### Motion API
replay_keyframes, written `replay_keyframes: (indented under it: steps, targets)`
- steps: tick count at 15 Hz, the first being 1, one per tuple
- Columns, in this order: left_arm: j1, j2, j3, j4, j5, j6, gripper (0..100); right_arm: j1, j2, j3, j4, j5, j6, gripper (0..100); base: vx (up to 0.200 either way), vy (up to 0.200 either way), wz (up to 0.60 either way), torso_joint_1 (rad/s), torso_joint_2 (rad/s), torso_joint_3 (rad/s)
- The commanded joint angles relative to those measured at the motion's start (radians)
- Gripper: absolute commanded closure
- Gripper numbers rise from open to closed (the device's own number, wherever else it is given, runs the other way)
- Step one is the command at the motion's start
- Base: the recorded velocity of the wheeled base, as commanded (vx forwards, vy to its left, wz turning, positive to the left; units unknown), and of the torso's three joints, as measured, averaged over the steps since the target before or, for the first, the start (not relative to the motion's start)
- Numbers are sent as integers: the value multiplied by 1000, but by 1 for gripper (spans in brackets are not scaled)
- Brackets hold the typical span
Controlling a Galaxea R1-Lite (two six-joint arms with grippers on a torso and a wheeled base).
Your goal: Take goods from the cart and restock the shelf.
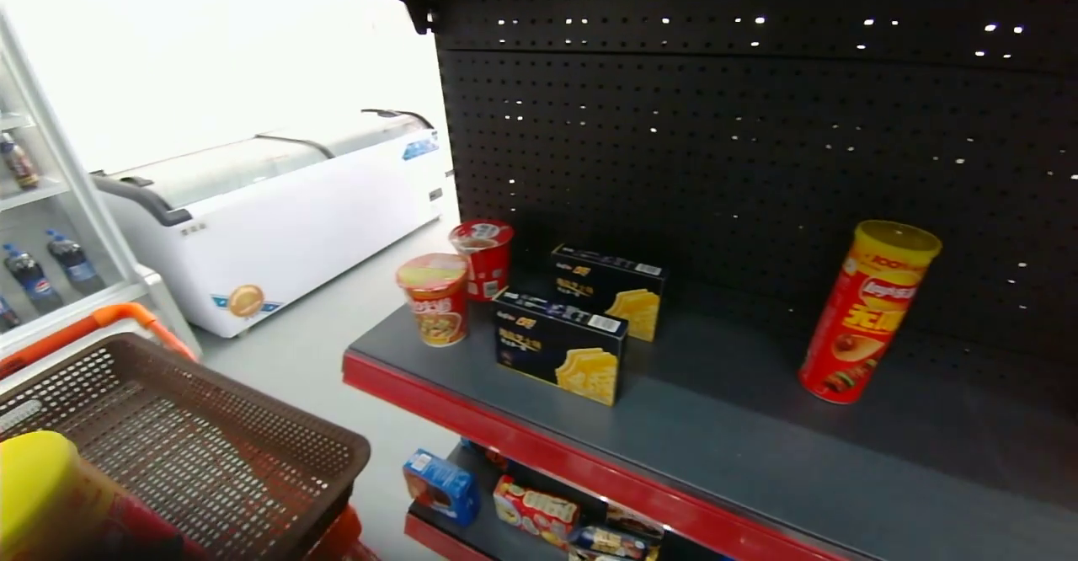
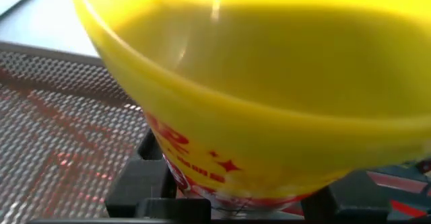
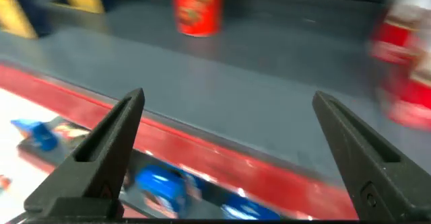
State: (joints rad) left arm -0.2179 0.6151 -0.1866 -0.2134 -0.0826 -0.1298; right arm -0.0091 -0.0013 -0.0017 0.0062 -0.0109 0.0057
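Observation:
A red chips can with a yellow lid [image 2: 269, 83] stands between my left gripper's black fingers [image 2: 138, 183], which are shut on it. In the head view the same can [image 1: 50, 494] is over the brown cart basket [image 1: 210, 451] at the lower left. On the grey shelf [image 1: 716, 435] stand two cup noodles [image 1: 436, 298], two dark boxes [image 1: 560, 346] and another red chips can [image 1: 867, 312]. My right gripper [image 3: 229, 96] is open, pointing at the shelf's red front edge [image 3: 202, 143] with nothing between its fingers.
A black pegboard [image 1: 758, 140] backs the shelf. The lower shelf holds a blue pack [image 1: 442, 485] and other goods. A white chest freezer [image 1: 278, 224] stands across the aisle, with a drinks cooler [image 1: 42, 232] at the far left. A blurred red thing [image 3: 404, 69] shows on the shelf.

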Motion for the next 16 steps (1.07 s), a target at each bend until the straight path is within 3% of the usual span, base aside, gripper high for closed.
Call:
replay_keyframes:
  steps: [1,3,9,13,16]
  targets:
    - [-1,3,1,0,0,-1,100,0,1,0,0,0,0,0,0,0,-600,7,-2,2]
    - [-5,3,-1,0,0,-1,100,0,1,0,0,0,0,0,0,0,-600,5,0,2]
    - [-5,2,3,0,0,-2,100,0,1,0,0,0,0,0,0,0,0,0,0,0]
    - [-5,-35,6,16,0,-2,100,0,1,0,0,0,-1,0,0,0,-600,1,0,0]
    - [-12,-61,1,14,-5,-4,100,0,1,0,0,0,0,0,0,0,0,0,0,0]
